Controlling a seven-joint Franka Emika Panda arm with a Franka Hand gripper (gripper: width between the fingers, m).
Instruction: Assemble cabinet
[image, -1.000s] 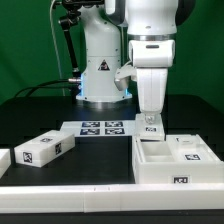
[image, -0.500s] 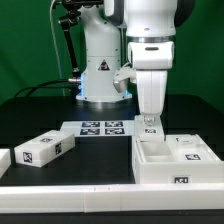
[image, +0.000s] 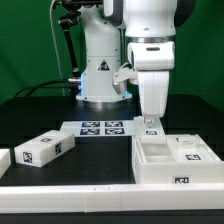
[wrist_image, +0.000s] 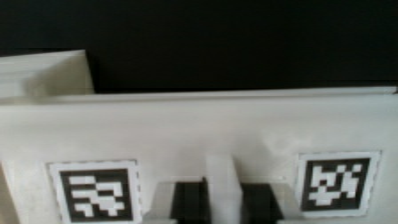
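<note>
The cabinet box (image: 170, 162), large, white and open-topped with compartments and tags, lies at the exterior view's right. My gripper (image: 150, 122) hangs straight down over its far left wall. In the wrist view the gripper (wrist_image: 221, 203) has its two dark fingers (wrist_image: 185, 206) pressed to either side of a thin white rib of a separate white panel (wrist_image: 196, 125), between two tags (wrist_image: 98, 192). A smaller white tagged piece (image: 45, 148) lies apart at the exterior view's left.
The marker board (image: 103, 127) lies flat on the black table in front of the robot base (image: 103, 70). Another white piece (image: 4, 160) shows at the left edge. A white ledge (image: 70, 198) runs along the near side.
The gripper has shifted very slightly at the cabinet's far wall. The cabinet box and the loose pieces have not moved.
</note>
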